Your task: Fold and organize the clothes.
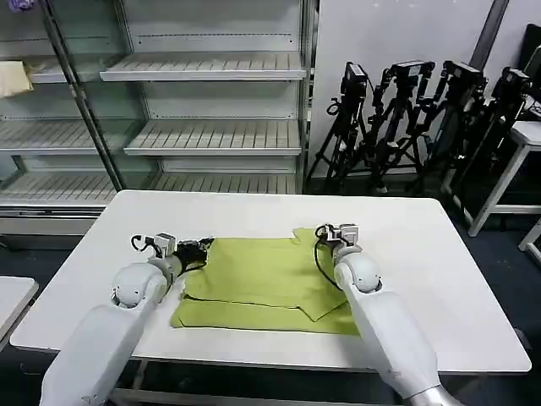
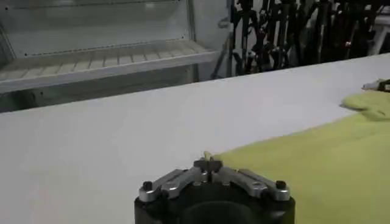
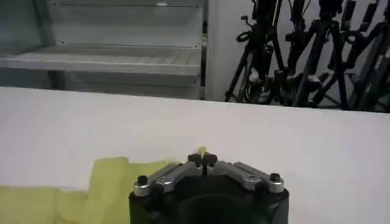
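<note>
The clothes are one lime T-shirt point(image 1: 262, 279), lying partly folded on the white table point(image 1: 423, 254), with a folded layer over its near part. My left gripper point(image 1: 200, 248) is at the shirt's far left corner and is shut on a small tip of the fabric point(image 2: 208, 157). My right gripper point(image 1: 326, 233) is at the far right corner, also shut on a sliver of the shirt point(image 3: 202, 150). In the left wrist view the shirt point(image 2: 317, 164) spreads away from the left gripper point(image 2: 208, 163). In the right wrist view the shirt point(image 3: 109, 182) bunches beside the right gripper point(image 3: 202, 159).
Bare metal shelving point(image 1: 211, 135) stands behind the table. A cluster of black tripods point(image 1: 406, 118) fills the back right. A white side table point(image 1: 516, 161) stands at the right, and another table corner point(image 1: 13, 296) at the left. Bare tabletop lies around the shirt.
</note>
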### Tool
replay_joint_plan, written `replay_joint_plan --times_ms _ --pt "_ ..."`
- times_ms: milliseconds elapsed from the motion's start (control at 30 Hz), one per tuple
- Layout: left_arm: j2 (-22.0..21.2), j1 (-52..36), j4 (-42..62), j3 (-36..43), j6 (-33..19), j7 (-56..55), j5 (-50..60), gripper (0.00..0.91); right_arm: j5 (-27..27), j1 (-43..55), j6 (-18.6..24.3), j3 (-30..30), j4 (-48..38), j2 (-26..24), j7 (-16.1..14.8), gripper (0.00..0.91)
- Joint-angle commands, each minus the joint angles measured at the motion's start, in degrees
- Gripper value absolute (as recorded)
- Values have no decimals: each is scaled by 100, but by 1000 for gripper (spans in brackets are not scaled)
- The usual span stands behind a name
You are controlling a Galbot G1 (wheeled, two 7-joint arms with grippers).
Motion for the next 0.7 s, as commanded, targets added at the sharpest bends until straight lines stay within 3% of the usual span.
replay_joint_plan --times_ms 33,500,700 --pt "114 738 -1115 -406 -29 -103 -135 10 176 -645 188 144 1384 -393 -114 0" --pt "391 2060 -2441 -1133 -109 -249 -276 20 320 -1865 209 550 2984 -872 -209 0" --pt "386 2323 -2490 -1285 -150 -242 -238 10 60 -2391 202 716 3380 -999 -183 0"
